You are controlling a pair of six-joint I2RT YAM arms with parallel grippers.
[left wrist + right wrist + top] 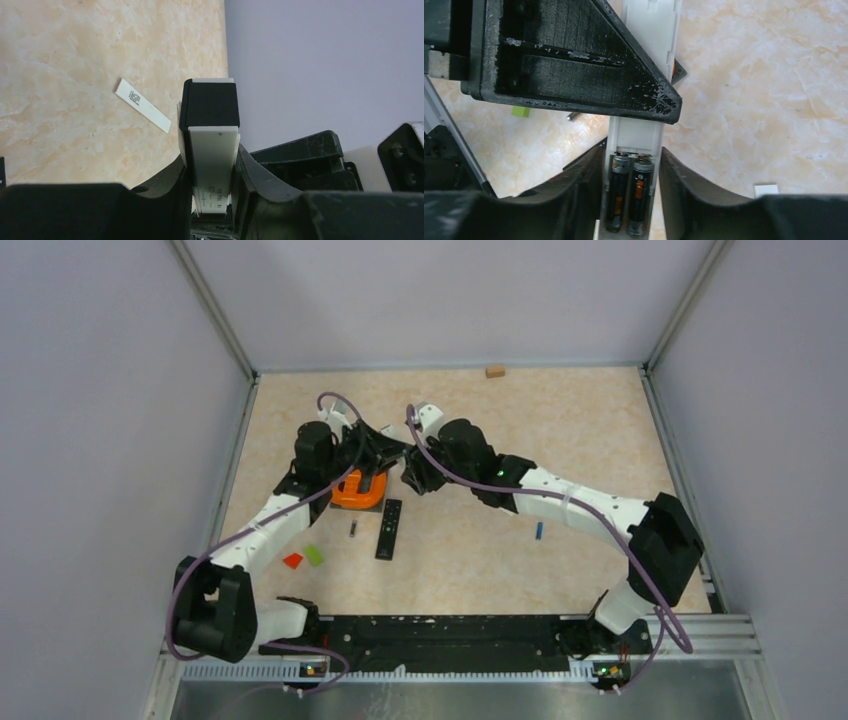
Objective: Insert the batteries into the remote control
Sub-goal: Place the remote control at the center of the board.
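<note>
The white remote (210,107) was shown in the left wrist view clamped between the fingers of the left gripper (211,167), with a battery cover (142,105) lying apart on the counter (75,60). Only in the right wrist view was the open compartment exposed, with two batteries (640,192) seated inside. It was flanked by the fingers of the right gripper (631,152), but whether they pressed it could not be told. From above, a blue battery (539,530) and a dark battery (353,529) were seen loose on the counter.

You have a white remote control (636,137), black-capped at one end, with two black, orange-marked batteries (640,192) inside. Your table (560,440) is beige, marble-patterned. On it are a blue battery (539,530), a black remote (388,529), a red block (292,560) and a green block (315,554).
</note>
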